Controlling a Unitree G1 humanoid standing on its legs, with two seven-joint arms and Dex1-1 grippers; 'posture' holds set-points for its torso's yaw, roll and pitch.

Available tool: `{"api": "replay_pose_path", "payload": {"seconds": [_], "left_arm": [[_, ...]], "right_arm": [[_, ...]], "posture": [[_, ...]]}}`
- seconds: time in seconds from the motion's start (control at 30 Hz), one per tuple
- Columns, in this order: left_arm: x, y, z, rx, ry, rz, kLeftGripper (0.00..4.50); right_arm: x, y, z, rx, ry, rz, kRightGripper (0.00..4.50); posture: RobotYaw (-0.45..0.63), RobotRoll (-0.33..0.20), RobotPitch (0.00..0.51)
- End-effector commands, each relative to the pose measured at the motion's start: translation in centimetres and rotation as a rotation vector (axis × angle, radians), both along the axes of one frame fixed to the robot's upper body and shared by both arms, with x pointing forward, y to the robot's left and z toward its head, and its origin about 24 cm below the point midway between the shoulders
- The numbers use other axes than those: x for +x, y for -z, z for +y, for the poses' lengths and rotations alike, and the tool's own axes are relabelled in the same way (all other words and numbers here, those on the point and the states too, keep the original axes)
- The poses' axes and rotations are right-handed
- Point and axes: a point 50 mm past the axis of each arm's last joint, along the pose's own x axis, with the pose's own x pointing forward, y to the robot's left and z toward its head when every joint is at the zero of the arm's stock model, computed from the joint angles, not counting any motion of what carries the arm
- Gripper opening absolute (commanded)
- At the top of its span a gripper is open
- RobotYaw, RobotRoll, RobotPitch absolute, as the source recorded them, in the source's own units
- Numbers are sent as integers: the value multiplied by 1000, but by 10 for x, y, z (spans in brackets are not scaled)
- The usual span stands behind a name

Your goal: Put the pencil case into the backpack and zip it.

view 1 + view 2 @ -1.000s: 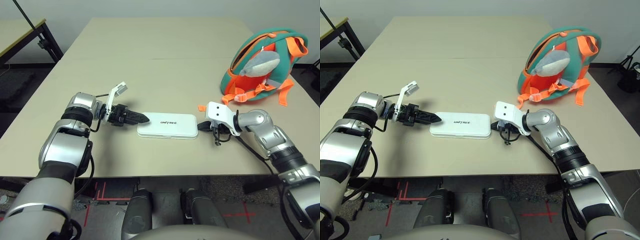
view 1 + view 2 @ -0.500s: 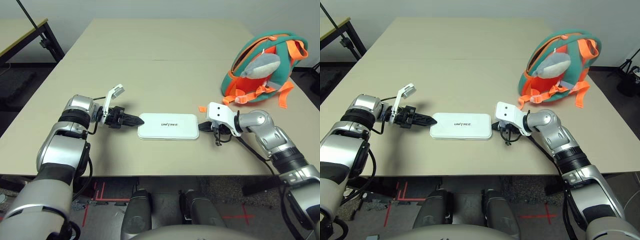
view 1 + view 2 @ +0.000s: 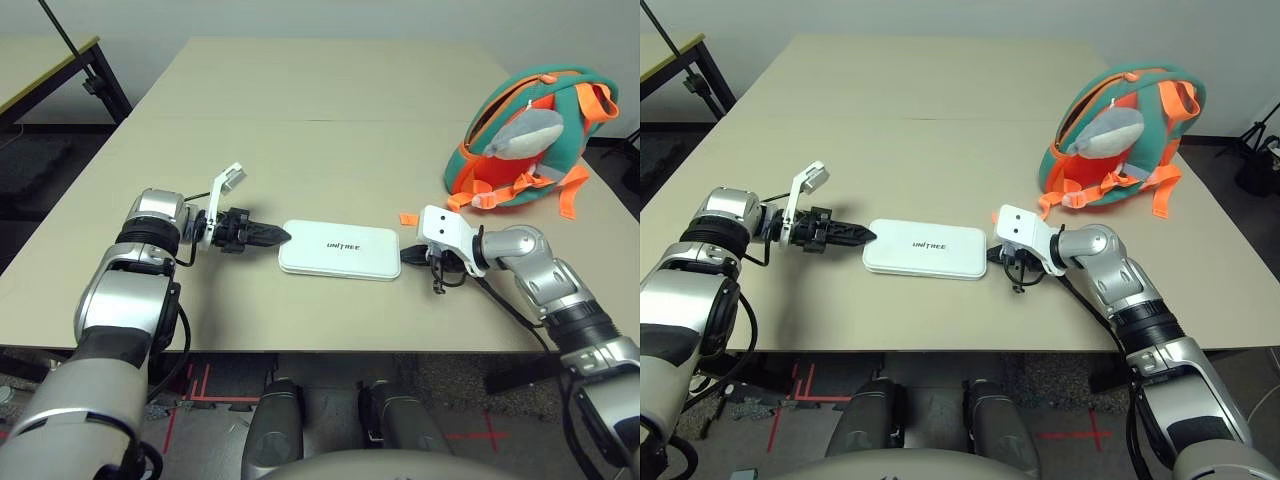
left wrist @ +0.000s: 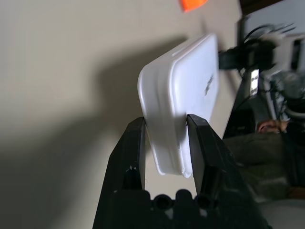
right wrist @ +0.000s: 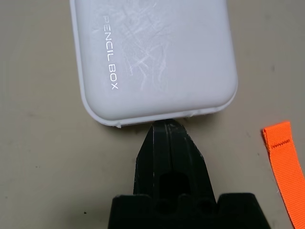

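Left gripper (image 4: 164, 126) clamped on pencil case (image 3: 340, 249) end; right gripper (image 5: 167, 128), fingers together, bracing opposite end against sliding. Backpack (image 3: 525, 135) well apart.

pencil case (image 3: 339, 249) is tilted, left end lifted off the tan table (image 3: 300, 130), "unitree" lettering up. left gripper (image 3: 280, 236) points right, black fingertips at the case's left end. right gripper (image 3: 408, 256) comes in from the other side, tip at the case's right end. backpack (image 3: 528, 138) sits far right, well apart, teal with orange straps, grey plush on front. small orange strap piece (image 3: 407, 218) lies near the right gripper.
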Motion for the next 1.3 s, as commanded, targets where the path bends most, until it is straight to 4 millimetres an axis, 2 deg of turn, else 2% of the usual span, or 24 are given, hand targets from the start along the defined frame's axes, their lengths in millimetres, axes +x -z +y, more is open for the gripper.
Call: {"api": "replay_pose_path", "payload": {"seconds": [0.03, 0.37, 0.77, 0.8, 1.03, 1.3], "left_arm": [[4, -8, -7, -40, 4, -22, 1215], [1, -8, -9, -67, 20, -2, 1130], [-4, 1, -18, -35, 95, 44, 1097], [-5, 2, -19, -34, 106, 51, 1826], [-6, 7, -26, -30, 138, 68, 4352], [-6, 8, -28, -37, 138, 73, 4435]], "right_arm": [[-1, 2, -4, 17, 28, 3, 0], [0, 2, -6, 23, 42, 3, 0], [-1, 2, -4, 29, 34, -3, 0], [-1, 1, -4, 29, 32, -4, 0], [-2, 1, -3, 34, 31, -9, 0], [-2, 0, 0, 38, 24, -12, 0]], "posture": [[88, 0, 52], [94, 0, 52], [85, 0, 60], [81, 0, 65], [74, 0, 65], [71, 0, 69]]}}
